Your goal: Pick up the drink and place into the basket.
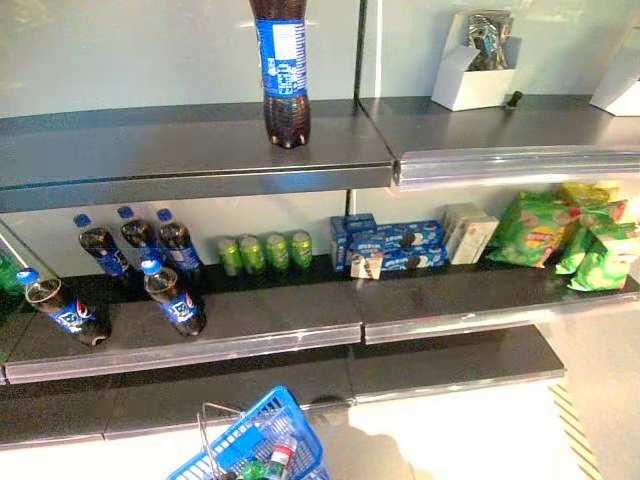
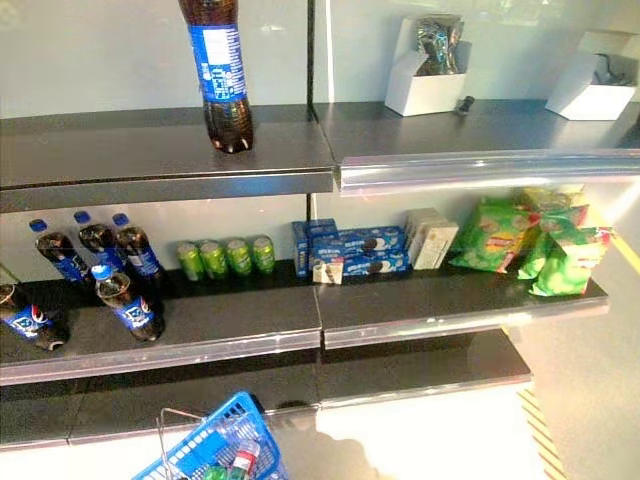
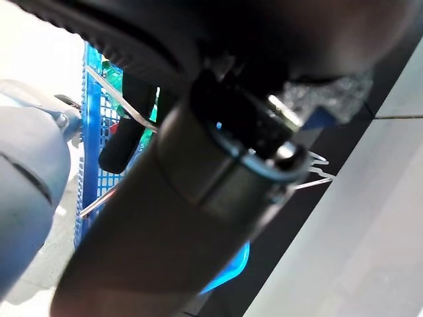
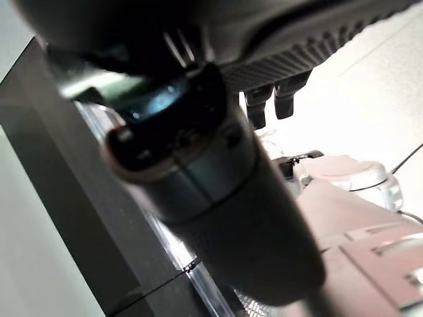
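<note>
blue basket (image 1: 262, 440) hangs on left hand (image 3: 129, 135), fingers curled round its handle; right hand (image 4: 268, 99) fingers unclear; cola bottle (image 1: 283, 70) above basket looks heavy, slick, rigid—grab mid-body.

1. Before you, the dark upper shelf (image 1: 150, 150) carries one tall cola bottle (image 1: 282, 70) standing upright, with two white boxes (image 2: 430, 80) well apart from it, toward the right.
2. On the middle shelf (image 1: 300, 315) you see cola bottles (image 1: 130, 265) at the left, some standing and some tilted, then green cans (image 1: 265, 252) in a row, blue biscuit packs (image 1: 390, 247), a pale box (image 1: 468, 232) and green bags (image 1: 570, 235).
3. A blue basket (image 1: 255, 445) hangs low from your left hand before the shelves.
</note>
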Available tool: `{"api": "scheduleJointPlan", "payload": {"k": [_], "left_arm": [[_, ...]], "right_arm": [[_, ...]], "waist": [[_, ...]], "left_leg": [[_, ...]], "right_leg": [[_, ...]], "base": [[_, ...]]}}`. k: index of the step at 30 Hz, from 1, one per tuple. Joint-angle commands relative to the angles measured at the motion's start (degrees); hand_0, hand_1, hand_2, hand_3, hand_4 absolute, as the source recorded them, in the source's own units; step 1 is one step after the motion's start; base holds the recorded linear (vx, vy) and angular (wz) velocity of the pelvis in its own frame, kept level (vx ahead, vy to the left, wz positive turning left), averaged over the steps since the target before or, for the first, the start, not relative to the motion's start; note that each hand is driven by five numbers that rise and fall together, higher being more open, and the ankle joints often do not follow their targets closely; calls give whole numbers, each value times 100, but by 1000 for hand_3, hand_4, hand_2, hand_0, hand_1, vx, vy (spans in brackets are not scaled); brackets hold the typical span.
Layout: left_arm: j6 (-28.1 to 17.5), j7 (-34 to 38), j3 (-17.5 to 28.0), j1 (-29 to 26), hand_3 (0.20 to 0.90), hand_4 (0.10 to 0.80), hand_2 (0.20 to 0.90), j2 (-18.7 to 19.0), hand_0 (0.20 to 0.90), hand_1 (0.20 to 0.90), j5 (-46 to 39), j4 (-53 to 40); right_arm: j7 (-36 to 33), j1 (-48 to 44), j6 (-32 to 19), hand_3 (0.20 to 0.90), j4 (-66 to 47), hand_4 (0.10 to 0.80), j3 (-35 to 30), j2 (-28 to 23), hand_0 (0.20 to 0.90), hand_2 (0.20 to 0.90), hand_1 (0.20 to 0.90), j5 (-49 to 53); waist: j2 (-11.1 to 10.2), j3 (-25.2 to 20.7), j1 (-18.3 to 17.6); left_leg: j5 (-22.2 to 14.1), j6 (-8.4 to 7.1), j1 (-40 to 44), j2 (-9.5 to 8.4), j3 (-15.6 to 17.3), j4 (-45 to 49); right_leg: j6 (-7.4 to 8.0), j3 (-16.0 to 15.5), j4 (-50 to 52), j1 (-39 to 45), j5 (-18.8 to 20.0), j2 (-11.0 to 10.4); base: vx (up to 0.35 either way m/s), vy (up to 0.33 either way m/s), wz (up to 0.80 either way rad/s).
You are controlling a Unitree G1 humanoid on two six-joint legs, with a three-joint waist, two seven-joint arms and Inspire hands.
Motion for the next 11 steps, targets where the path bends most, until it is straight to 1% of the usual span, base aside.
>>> {"api": "scheduleJointPlan", "payload": {"k": [1,11], "left_arm": [[-505,-351,162,-369,200,100,300,469,300,300,2,-232],[-519,-342,151,-372,200,100,300,429,300,300,24,-235]], "right_arm": [[23,-373,-76,900,380,800,-88,-185,900,900,900,78],[87,-372,-72,900,406,800,-56,-147,900,900,900,21]], "waist": [[-65,68,205],[-85,104,223]], "left_leg": [[-395,175,-8,-321,51,143],[-395,187,18,-313,25,125]], "right_leg": [[139,-105,399,14,-263,-92],[146,-115,425,27,-269,-82]], "base": [[5,0,3],[0,0,0]]}}
